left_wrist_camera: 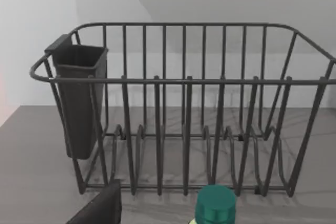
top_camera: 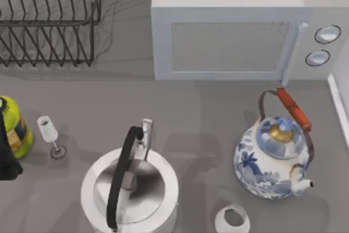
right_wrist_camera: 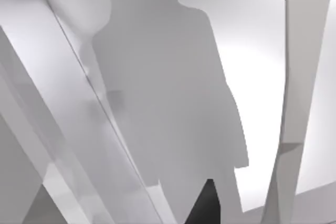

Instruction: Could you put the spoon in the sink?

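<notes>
Grey counter [top_camera: 191,113] | kettle [top_camera: 130,192] cut off at edge | claw states: cannot tell

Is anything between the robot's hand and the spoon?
Cannot tell. Beside the left hand stand a bottle and a small glass; further right on the table are a kettle and a teapot.

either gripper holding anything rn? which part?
Cannot tell. The left arm sits at the table's left edge by the green-capped bottle, facing the dish rack; no grasp is visible, and no spoon.
</notes>
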You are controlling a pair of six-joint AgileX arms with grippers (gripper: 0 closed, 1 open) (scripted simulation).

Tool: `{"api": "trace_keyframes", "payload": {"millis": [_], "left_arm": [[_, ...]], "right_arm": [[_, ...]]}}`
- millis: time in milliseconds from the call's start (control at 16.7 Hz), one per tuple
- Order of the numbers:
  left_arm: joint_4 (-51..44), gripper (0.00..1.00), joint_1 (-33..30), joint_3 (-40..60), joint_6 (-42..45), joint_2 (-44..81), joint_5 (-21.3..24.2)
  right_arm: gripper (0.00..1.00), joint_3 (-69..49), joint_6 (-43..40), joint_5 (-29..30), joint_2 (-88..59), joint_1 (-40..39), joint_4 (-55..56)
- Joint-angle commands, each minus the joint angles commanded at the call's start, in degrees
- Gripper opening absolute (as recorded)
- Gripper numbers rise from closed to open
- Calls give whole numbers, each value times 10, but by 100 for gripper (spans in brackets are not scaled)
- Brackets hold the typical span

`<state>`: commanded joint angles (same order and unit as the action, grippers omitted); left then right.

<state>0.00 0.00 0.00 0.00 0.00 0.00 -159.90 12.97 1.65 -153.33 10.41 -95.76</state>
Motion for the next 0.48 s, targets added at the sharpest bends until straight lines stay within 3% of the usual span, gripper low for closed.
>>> {"api": "trace_keyframes", "payload": {"millis": [480], "left_arm": [[0,100,0,0,0,0,0]], "right_arm": [[0,-61,18,4,-40,-19,-15]]}}
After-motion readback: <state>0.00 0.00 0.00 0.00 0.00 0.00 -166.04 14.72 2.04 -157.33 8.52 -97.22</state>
